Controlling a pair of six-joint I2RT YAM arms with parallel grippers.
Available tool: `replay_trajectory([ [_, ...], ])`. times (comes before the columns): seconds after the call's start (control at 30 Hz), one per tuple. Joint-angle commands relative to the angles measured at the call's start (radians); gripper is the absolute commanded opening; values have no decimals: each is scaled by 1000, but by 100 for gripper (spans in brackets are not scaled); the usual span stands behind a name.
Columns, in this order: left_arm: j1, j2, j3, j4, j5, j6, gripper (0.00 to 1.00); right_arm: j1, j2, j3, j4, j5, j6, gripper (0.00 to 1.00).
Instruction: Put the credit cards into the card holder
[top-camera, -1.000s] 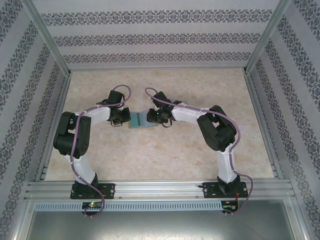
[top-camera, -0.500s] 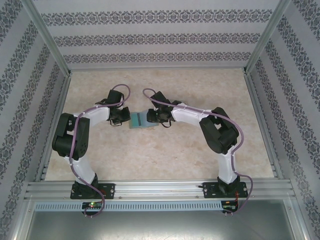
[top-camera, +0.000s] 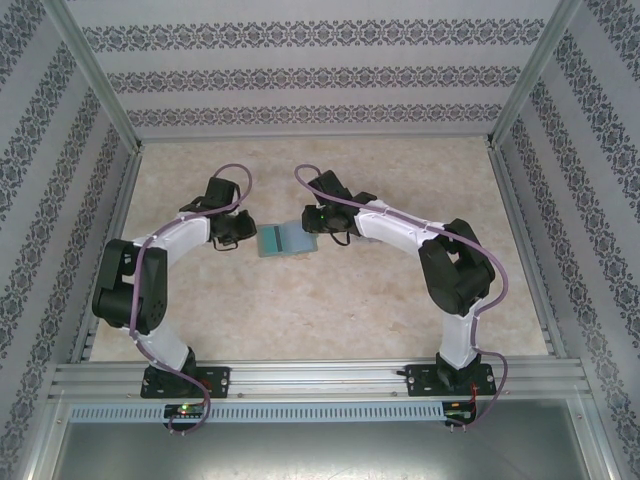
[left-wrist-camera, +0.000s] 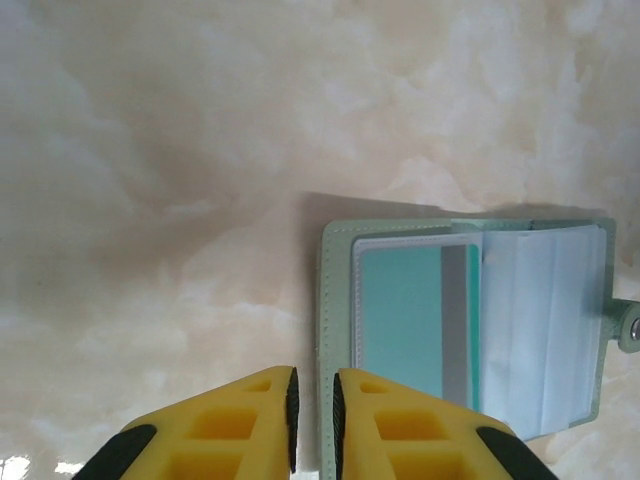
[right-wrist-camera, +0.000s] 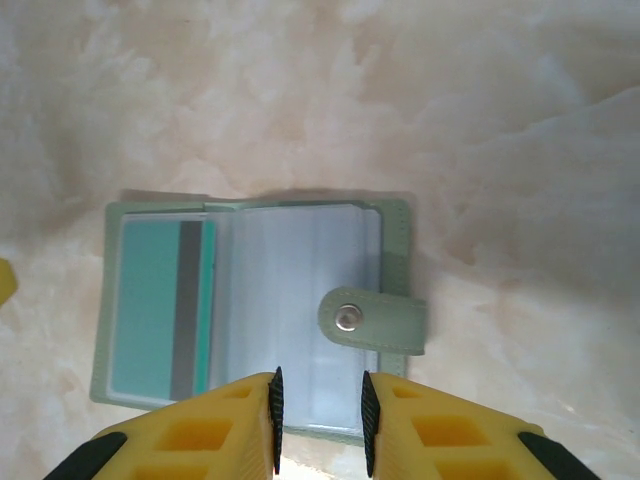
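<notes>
Open card holder (right-wrist-camera: 392, 238) — teal card (right-wrist-camera: 148, 300) inside

Left arm (top-camera: 175, 238) and right arm (top-camera: 400, 228) elbowed outward, wrists turned inward, left claw (left-wrist-camera: 313, 420) barely parted, right claw (right-wrist-camera: 320, 420) parted wider

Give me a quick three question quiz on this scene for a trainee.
1. True or false: the card holder lies open on the table.
2. Multiple choice: the card seen in its sleeve is A) teal, B) orange, C) red.
3. Short answer: in the right wrist view, on which side of the holder is the tab clasp?
Key: 1 true; 2 A; 3 the right side.
</notes>
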Motion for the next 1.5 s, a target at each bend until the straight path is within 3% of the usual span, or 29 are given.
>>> replay_trajectory([
  [0.0, 14, -14, -21, -32, -3, 3, 22, 1, 9, 27, -34, 37, -22, 28],
  [0.17, 13, -12, -34, 6, 37, -2, 36, -6, -10, 7, -38, 44, -46, 28],
  [0.37, 12, -19, -39, 34, 41, -9, 39, -47, -113, -69, -21, 23, -108, 31],
  [0.7, -16, -27, -15, 67, 66, -5, 46, -221, -290, -205, -63, 31, -145, 38],
  [0.77, -40, -24, -4, 86, 94, 9, 55, -240, -315, -234, -49, 19, -141, 41],
  [0.83, -71, -15, 31, 66, 86, 26, 75, -247, -347, -272, -26, 32, -152, 47],
  [0.9, -98, -1, 80, 16, 69, 44, 84, -255, -376, -295, -22, 45, -162, 53],
  [0.93, -114, 6, 105, -5, 64, 58, 99, -262, -392, -305, -20, 46, -165, 55],
  [1.0, -145, 22, 148, -36, 35, 79, 100, -272, -423, -333, 4, 32, -172, 59],
  [1.1, -155, 38, 177, -68, -16, 62, 99, -242, -434, -357, 46, -19, -155, 57],
  [1.2, -151, 32, 174, -72, -63, 41, 99, -131, -383, -342, 84, -50, -106, 55],
  [1.33, -99, 39, 176, -99, -47, -8, 99, 20, -261, -272, 148, -56, -26, 54],
  [1.47, -35, -7, 115, -72, -23, -62, 99, 90, -103, -166, 158, -36, 7, 54],
])
